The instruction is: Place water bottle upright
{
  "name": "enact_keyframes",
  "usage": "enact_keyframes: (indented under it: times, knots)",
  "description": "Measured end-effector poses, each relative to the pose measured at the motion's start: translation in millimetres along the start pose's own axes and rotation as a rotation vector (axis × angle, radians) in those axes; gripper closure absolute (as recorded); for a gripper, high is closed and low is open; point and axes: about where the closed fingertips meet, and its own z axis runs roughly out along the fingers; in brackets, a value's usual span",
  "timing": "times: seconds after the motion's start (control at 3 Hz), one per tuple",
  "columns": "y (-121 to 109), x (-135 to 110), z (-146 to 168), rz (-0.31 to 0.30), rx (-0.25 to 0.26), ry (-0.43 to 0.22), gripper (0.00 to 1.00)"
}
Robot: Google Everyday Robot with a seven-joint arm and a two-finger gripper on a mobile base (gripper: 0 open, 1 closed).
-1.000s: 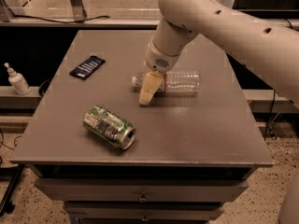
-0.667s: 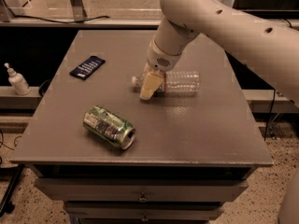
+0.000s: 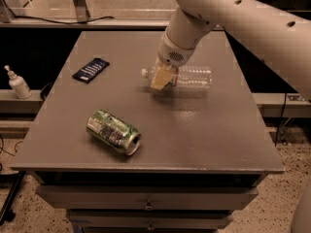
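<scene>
The water bottle [image 3: 193, 75] is clear ribbed plastic with a white cap [image 3: 144, 72]. It lies horizontal, cap to the left, just above the middle of the grey table [image 3: 204, 130], with a shadow beneath it. My gripper [image 3: 162, 79] comes down from the upper right and is shut on the bottle near its neck, hiding the label band. The bottle hangs level from the fingers [image 3: 159, 81], its body sticking out to the right.
A green-patterned drink can [image 3: 113, 132] lies on its side at the front left. A dark flat packet [image 3: 91, 70] lies at the back left. A small white pump bottle [image 3: 17, 84] stands on a ledge off the table's left side.
My gripper and the water bottle have risen together a little off the table. The bottle stays horizontal. The can and the packet have not moved.
</scene>
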Motion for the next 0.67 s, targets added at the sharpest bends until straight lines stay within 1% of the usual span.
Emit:
enact_keyframes:
  times: [0.33, 0.67]
  knots:
    - [-7, -13, -26, 0.027, -0.007, -0.082, 1.00]
    - [-16, -23, -57, 0.075, -0.021, -0.256, 1.00]
